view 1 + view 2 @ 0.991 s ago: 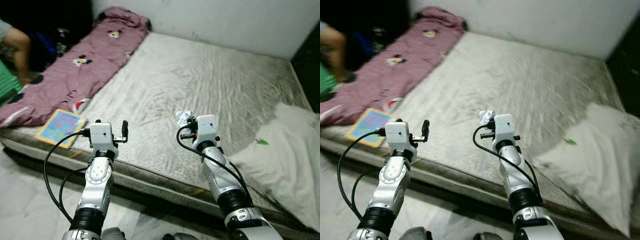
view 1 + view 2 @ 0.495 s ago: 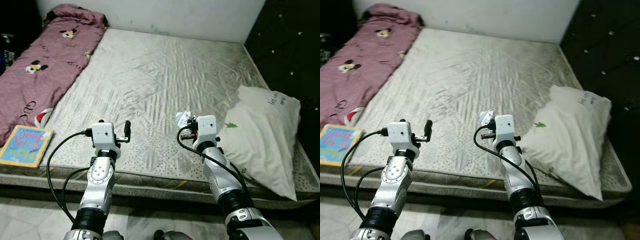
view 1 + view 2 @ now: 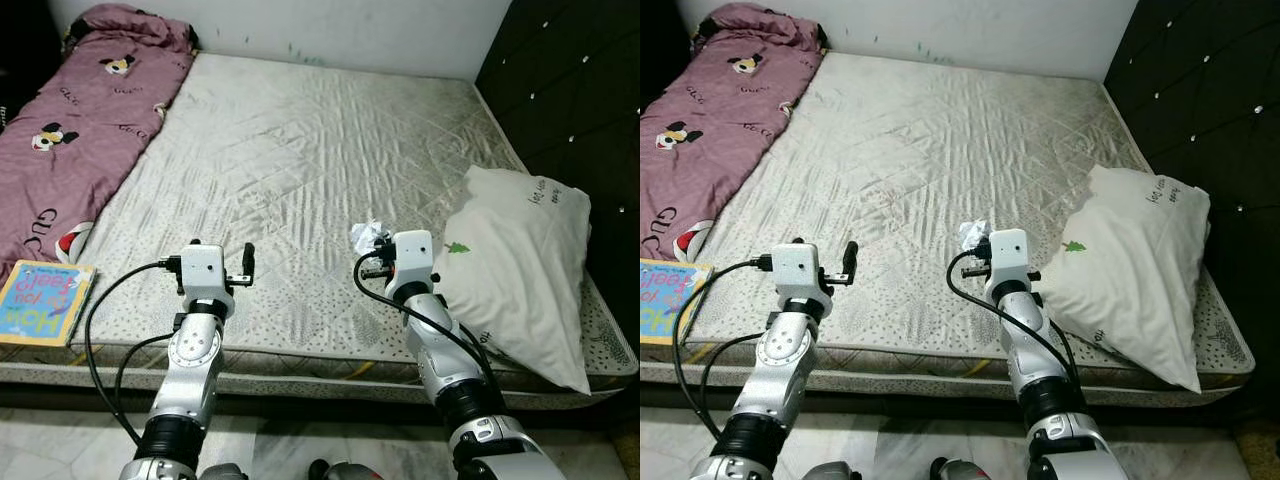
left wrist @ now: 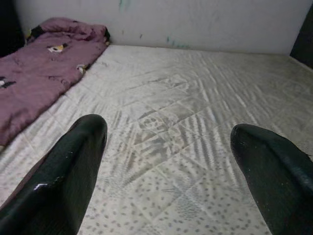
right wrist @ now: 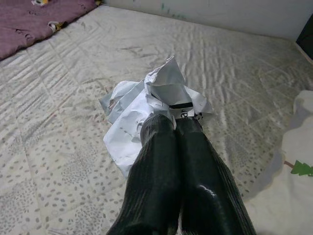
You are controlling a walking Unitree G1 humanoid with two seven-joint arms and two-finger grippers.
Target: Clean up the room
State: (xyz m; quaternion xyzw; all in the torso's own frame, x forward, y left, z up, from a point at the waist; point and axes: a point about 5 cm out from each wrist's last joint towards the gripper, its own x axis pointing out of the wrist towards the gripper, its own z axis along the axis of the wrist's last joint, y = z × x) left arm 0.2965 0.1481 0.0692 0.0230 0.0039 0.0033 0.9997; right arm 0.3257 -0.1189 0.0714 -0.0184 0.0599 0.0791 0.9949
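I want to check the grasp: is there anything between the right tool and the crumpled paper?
Nothing visible is between them. The right tool is already shut on the crumpled paper, held above the mattress.

Mattress [image 3: 320, 140] lies ahead, its far edge against the wall [image 3: 350, 30]. Blanket [image 3: 70, 130] runs along the mattress's left edge, book [image 3: 40, 300] at the near-left corner, pillow [image 3: 520, 260] at the right edge beside the headboard [image 3: 570, 90]. Left gripper [image 3: 247, 265] and right gripper [image 3: 372, 250], with crumpled paper [image 5: 156, 103], are over the near edge.
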